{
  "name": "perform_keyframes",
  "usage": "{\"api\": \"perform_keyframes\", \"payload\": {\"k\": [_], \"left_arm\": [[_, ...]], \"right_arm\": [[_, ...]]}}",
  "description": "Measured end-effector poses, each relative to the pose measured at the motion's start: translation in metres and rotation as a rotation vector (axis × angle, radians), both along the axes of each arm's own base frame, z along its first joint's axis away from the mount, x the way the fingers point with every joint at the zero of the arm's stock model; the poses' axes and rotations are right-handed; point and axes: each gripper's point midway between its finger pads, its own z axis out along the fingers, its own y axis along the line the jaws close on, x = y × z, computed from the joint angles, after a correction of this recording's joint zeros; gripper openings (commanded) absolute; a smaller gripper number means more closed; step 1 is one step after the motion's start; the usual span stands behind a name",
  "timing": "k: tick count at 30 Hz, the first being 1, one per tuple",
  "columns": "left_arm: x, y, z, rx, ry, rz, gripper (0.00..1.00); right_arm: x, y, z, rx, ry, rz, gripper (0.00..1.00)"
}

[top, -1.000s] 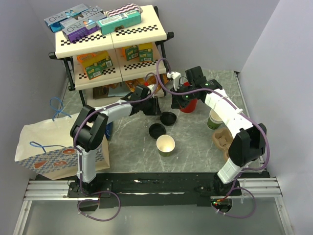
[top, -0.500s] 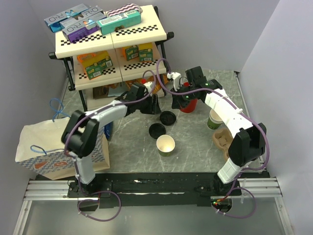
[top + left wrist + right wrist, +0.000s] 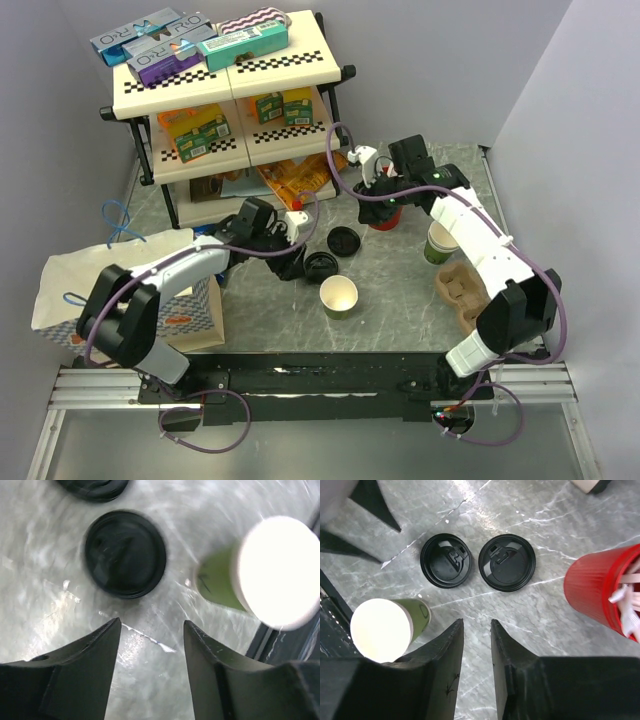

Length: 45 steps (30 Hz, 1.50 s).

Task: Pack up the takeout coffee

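The green cup (image 3: 338,297) stands upright and lidless on the worktop (image 3: 400,300). It is apart from the red cup (image 3: 385,213), to that cup's left and toward the arm bases. Two black lids lie flat between them. The far lid (image 3: 344,240) is just left of the red cup, and the near lid (image 3: 320,265) lies farther from it, close to the green cup. The left pincer (image 3: 152,625) hangs partly open and empty beyond the near lid, on the side away from the red cup. The right pincer (image 3: 476,625) hovers just beside the red cup, above its rim, with its fingers slightly parted and gripping nothing.
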Motion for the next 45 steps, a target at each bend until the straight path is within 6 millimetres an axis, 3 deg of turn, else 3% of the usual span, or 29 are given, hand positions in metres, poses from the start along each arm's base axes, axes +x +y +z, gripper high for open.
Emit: {"api": "perform_keyframes", "payload": {"k": [6,18,22,31,41,45], "left_arm": [[-0.014,-0.004,0.013,-0.017,-0.219,-0.306,0.60],[-0.022,-0.021,-0.013,0.115,-0.531,-0.658,0.56],[-0.017,-0.022,-0.022,0.156,-0.592,-0.716,0.54],[-0.013,-0.019,-0.061,0.276,-0.605,-0.811,0.50],[0.002,-0.029,-0.063,0.337,-0.687,-0.789,0.43],[0.002,-0.026,-0.073,0.356,-0.667,-0.799,0.38]], "right_arm": [[-0.008,-0.005,0.014,-0.009,-0.021,0.011,0.36],[-0.015,-0.024,0.032,-0.008,-0.052,-0.025,0.37],[-0.017,-0.029,0.039,-0.005,-0.071,-0.036,0.37],[-0.014,-0.038,0.041,-0.006,-0.075,-0.065,0.37],[-0.015,-0.042,0.035,-0.009,-0.055,-0.079,0.36],[-0.015,-0.042,0.035,-0.009,-0.054,-0.081,0.36]]}}
